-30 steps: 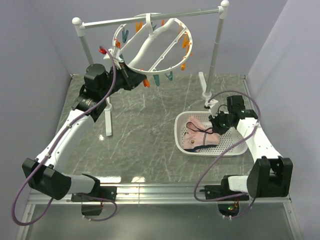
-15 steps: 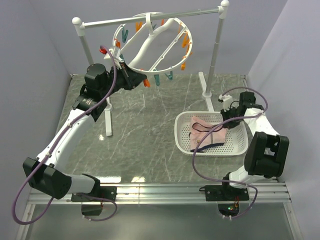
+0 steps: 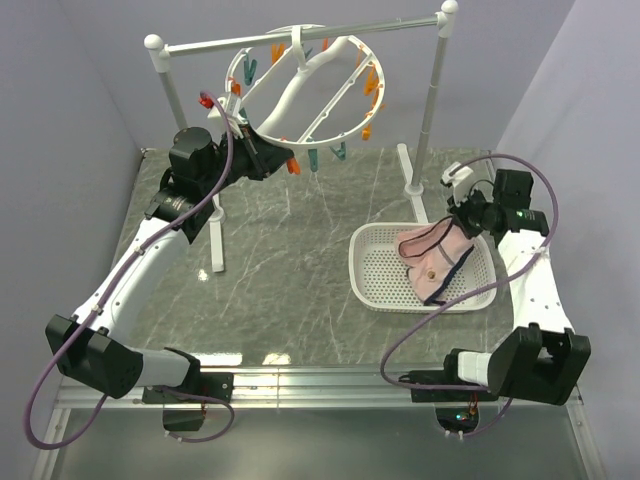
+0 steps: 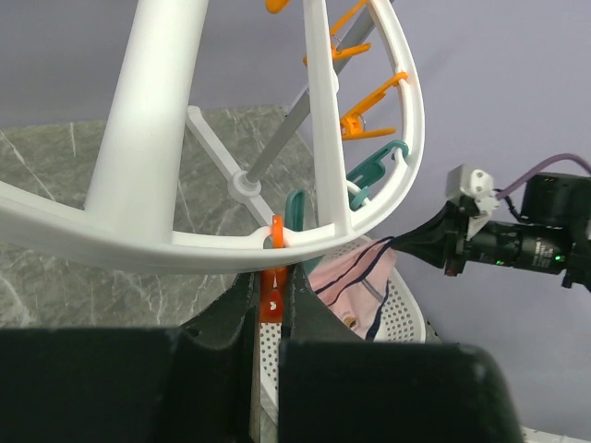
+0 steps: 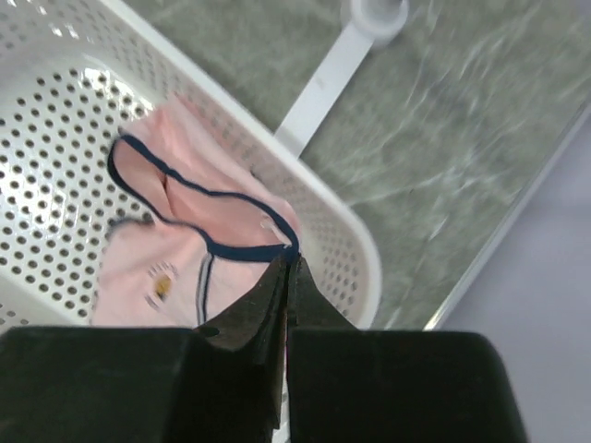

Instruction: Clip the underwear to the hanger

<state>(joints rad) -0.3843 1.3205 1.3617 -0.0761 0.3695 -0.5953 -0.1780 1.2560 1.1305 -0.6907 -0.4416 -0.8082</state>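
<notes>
The right end effector (image 3: 461,222) is clamped on only the navy edging of the underwear (image 3: 432,262), which hangs over the basket (image 3: 365,288), so this thin pinch could slip during the carry toward the hanger (image 3: 300,95), where the left end effector (image 4: 271,305) squeezes an orange clip (image 4: 272,277).

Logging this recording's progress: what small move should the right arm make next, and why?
Probably carry the underwear left toward the hanger: the right gripper is shut on its navy edge, it hangs over the basket, and the left gripper pinches an orange clip.
</notes>
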